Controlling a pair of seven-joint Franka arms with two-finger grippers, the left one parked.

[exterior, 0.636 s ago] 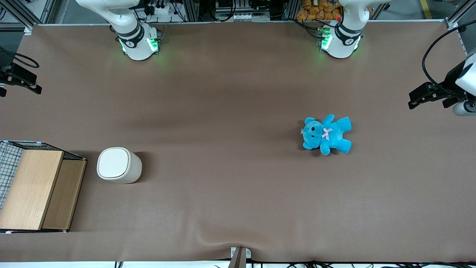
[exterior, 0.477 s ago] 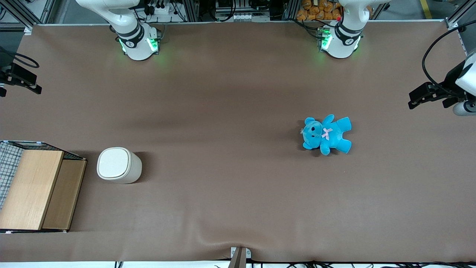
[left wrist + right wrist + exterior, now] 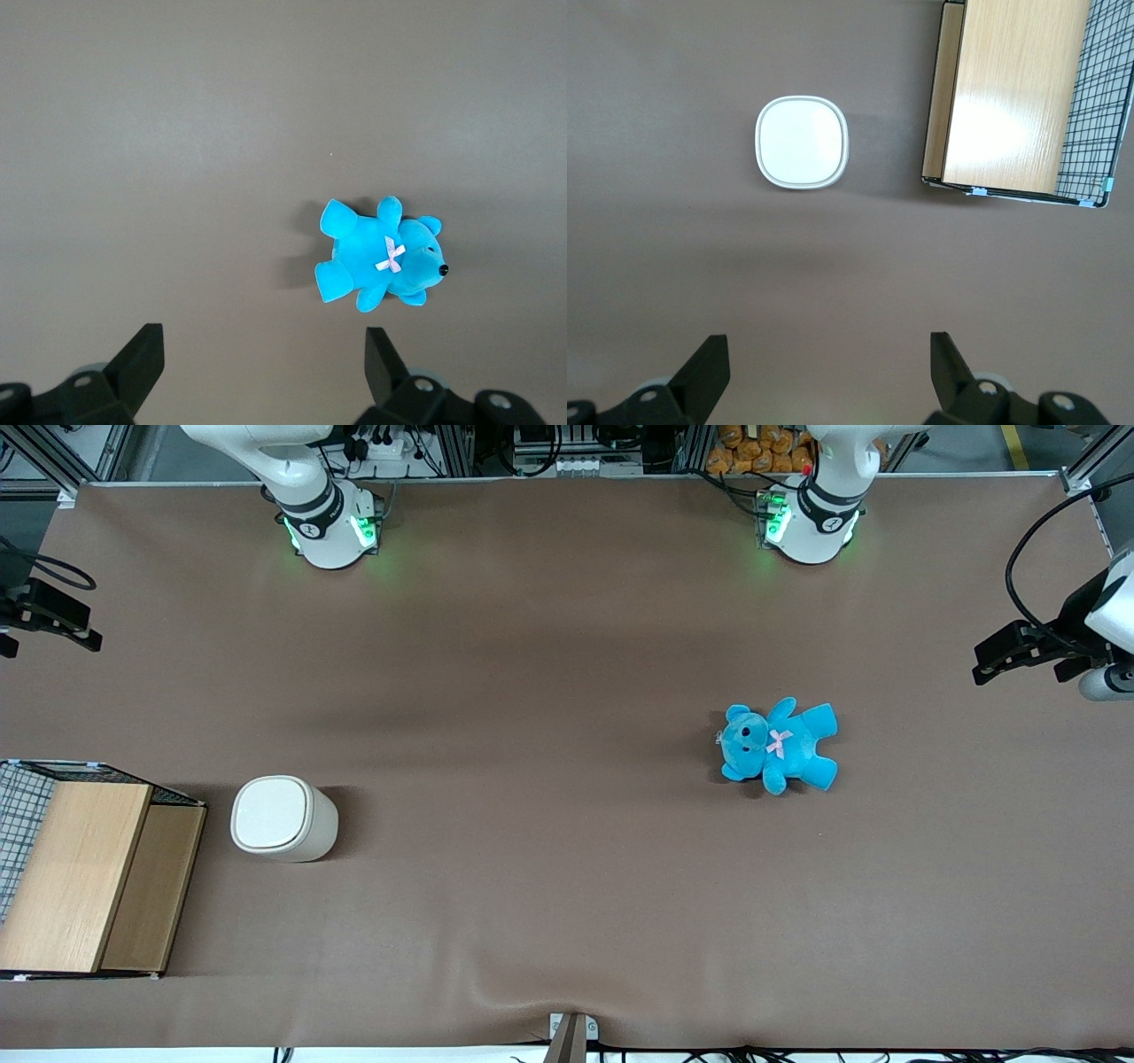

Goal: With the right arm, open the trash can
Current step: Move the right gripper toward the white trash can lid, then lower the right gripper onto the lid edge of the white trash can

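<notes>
The gripper (image 3: 49,615) has not moved since a moment ago, still at the left edge of the front view; everything on the table sits as before. It hangs high over the brown table (image 3: 549,691), well apart from the trash can (image 3: 283,818), its fingers (image 3: 709,367) spread wide with nothing between them. That cream-white can stands upright in the lower left of the front view, near the working arm's end, lid shut and flat, facing straight up. Its lid is a rounded, nearly square shape, so no long axis stands out. Just beside it, apart, is the wooden-topped wire crate (image 3: 84,872). A blue teddy (image 3: 780,746) lies flat toward the parked arm's end, head pointing toward the can.
</notes>
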